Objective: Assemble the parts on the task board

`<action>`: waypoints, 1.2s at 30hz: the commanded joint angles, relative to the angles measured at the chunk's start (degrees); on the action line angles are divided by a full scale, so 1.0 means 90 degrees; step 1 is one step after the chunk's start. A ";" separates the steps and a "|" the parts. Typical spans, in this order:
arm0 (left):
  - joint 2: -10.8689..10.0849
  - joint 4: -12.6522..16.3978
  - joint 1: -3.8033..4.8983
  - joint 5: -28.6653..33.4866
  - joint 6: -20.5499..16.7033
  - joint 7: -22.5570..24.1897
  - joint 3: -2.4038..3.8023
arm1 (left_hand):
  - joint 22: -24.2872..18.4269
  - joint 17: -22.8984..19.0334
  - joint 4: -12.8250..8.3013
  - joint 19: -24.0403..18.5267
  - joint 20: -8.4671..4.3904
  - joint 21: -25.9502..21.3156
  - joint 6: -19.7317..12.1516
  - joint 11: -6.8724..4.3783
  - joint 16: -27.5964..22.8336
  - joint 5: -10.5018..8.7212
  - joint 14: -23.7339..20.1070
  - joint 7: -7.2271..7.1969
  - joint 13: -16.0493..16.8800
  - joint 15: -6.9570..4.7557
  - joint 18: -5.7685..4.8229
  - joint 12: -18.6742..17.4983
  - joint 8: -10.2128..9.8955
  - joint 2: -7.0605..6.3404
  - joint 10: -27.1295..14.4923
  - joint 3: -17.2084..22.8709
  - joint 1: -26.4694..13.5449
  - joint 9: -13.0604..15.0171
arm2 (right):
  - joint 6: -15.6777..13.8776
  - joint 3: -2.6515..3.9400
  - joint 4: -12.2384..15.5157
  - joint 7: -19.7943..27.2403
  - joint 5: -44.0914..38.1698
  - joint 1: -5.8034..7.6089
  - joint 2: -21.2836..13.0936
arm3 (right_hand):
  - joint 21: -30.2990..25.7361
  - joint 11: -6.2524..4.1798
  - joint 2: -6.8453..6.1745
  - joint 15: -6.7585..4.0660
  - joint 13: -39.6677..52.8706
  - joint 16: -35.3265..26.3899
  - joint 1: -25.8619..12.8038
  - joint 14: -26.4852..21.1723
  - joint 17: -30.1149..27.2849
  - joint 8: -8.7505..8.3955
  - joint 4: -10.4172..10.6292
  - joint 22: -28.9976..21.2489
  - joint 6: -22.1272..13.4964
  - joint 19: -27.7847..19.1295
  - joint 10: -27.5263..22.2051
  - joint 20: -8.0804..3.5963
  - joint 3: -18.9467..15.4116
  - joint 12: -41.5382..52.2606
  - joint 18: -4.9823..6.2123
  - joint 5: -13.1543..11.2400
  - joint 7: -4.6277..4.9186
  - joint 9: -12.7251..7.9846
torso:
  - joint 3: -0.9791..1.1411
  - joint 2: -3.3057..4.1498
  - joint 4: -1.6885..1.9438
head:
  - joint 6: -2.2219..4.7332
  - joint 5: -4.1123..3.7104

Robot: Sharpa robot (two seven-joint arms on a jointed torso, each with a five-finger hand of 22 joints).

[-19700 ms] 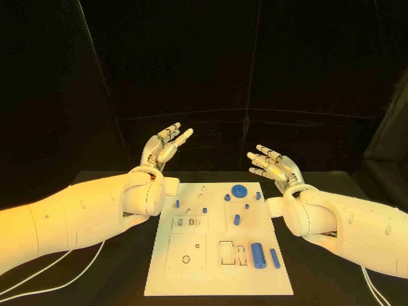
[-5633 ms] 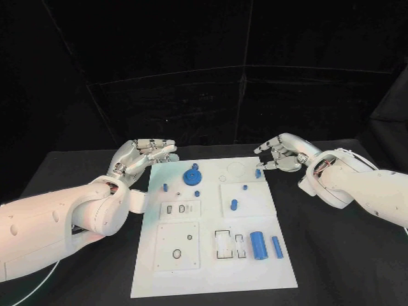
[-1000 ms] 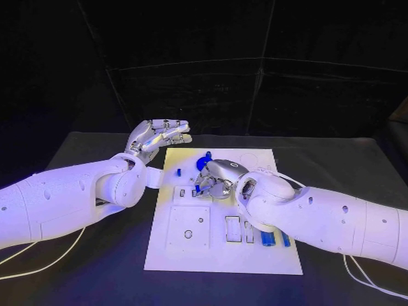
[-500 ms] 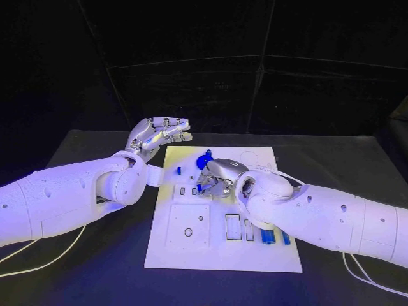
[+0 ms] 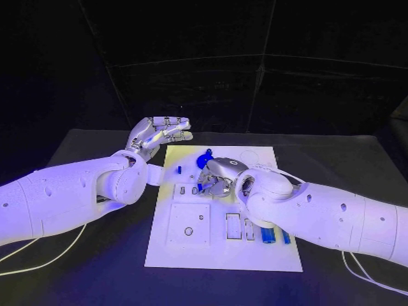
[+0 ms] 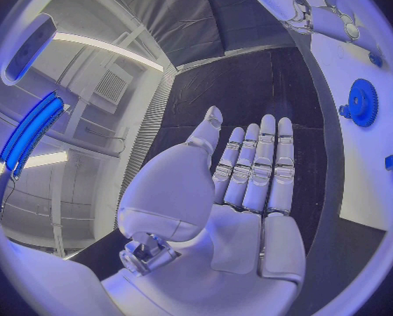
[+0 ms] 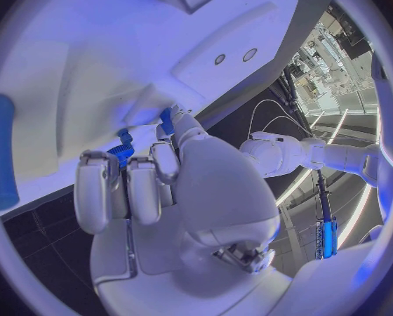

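Left robot hand (image 5: 158,134): you see it empty, fingers apart, beside the task board (image 5: 224,255).
Right robot hand (image 5: 218,177): fingers curled over the board; grip unclear.

Blue parts (image 5: 268,236) lie on the white task board (image 5: 213,255).

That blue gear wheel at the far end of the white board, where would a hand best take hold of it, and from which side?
Probably by its toothed rim, from above. The blue gear lies flat on the task board, so fingers could pinch opposite edges. Its near side is crowded by the right hand; the open left hand, beside the board's far left corner, looks better placed.
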 commanded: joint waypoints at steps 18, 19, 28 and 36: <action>0.0002 0.0005 0.0008 0.0010 0.0090 -0.0003 0.0006 | -0.0009 -0.0008 -0.0040 0.0053 0.0007 -0.0029 0.0044 -0.0002 -0.0047 0.0025 0.0042 0.0019 -0.0005 0.0024 0.0079 -0.0031 -0.0026 0.0013 0.0039 0.0011 -0.0066 -0.0005 | 0.0156 -0.0028 0.0017 -0.0308 -0.0225 -0.0028 0.0004 | -0.0029 0.0017 -0.0270 0.0061 -0.0061 -0.0052 -0.0295 0.0380 0.0143 -0.0159 0.0062 0.0601 -0.0173 -0.0045 -0.0023 0.0090 0.0025 -0.0092 -0.0030 0.0147 0.0073 -0.0036 | 0.0001 -0.0001 0.0005 | -0.0001 0.0002; 0.0001 0.0005 0.0008 0.0010 0.0092 -0.0004 0.0006 | -0.0009 -0.0008 -0.0040 0.0053 0.0007 -0.0029 0.0044 -0.0002 -0.0047 0.0025 0.0041 0.0019 -0.0005 0.0024 0.0079 -0.0032 -0.0026 0.0013 0.0039 0.0011 -0.0066 -0.0005 | 0.0135 -0.0028 0.0018 -0.0318 -0.0229 -0.0028 0.0004 | -0.0030 0.0024 -0.0295 0.0067 -0.0063 -0.0051 -0.0315 0.0381 0.0146 -0.0174 0.0068 0.0600 -0.0197 -0.0046 -0.0027 0.0095 0.0021 -0.0094 -0.0029 0.0157 0.0081 -0.0038 | 0.0000 0.0000 0.0006 | -0.0002 0.0001; 0.0000 0.0006 0.0008 0.0010 0.0098 -0.0012 0.0006 | -0.0009 -0.0008 -0.0040 0.0053 0.0007 -0.0029 0.0044 -0.0002 -0.0047 0.0025 0.0041 0.0019 -0.0005 0.0024 0.0079 -0.0032 -0.0026 0.0013 0.0039 0.0011 -0.0066 -0.0005 | 0.0064 -0.0029 0.0028 -0.0337 -0.0238 -0.0028 0.0015 | -0.0046 0.0054 -0.0397 0.0094 -0.0105 -0.0061 -0.0408 0.0376 0.0128 -0.0226 0.0098 0.0574 -0.0291 -0.0067 -0.0067 0.0120 -0.0009 -0.0144 -0.0023 0.0201 0.0113 -0.0039 | 0.0004 0.0000 0.0004 | -0.0001 0.0001; -0.0003 0.0009 0.0008 0.0010 0.0103 -0.0019 0.0006 | -0.0009 -0.0008 -0.0040 0.0053 0.0007 -0.0029 0.0044 -0.0002 -0.0047 0.0025 0.0041 0.0019 -0.0005 0.0024 0.0079 -0.0032 -0.0026 0.0013 0.0039 0.0011 -0.0066 -0.0005 | -0.0006 -0.0029 0.0031 -0.0356 -0.0240 -0.0028 0.0017 | -0.0061 0.0077 -0.0472 0.0116 -0.0145 -0.0076 -0.0528 0.0370 0.0103 -0.0254 0.0157 0.0549 -0.0357 -0.0086 -0.0103 0.0143 -0.0064 -0.0188 -0.0016 0.0207 0.0132 -0.0033 | 0.0002 0.0002 0.0001 | -0.0010 0.0002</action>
